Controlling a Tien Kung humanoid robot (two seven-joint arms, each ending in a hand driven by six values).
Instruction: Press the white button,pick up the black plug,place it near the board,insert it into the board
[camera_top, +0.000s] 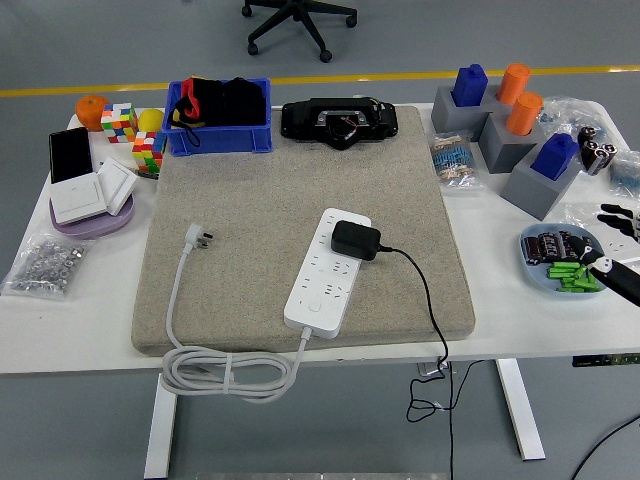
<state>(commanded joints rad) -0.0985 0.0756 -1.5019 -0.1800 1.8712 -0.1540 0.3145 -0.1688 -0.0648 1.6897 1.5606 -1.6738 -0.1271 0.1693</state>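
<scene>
A white power strip (328, 271) lies on the beige mat (250, 220), its white button (314, 308) at the near end. The black plug (355, 240) sits in the strip's far end, with its black cable (428, 300) running off the table's near edge. The strip's own white cord (215, 372) coils at the front, and its plug (200, 237) lies on the mat. My right hand (620, 245) is at the right edge, fingers spread, holding nothing, far from the strip. The left arm is out of view.
A blue bin (218, 118) and a black device (340, 120) stand at the mat's far edge. Grey blocks with blue and orange pegs (515, 125) are back right. A blue plate (562, 262) lies by my right hand. Wall switches (90, 195), cubes (130, 135) and screws (45, 265) are on the left.
</scene>
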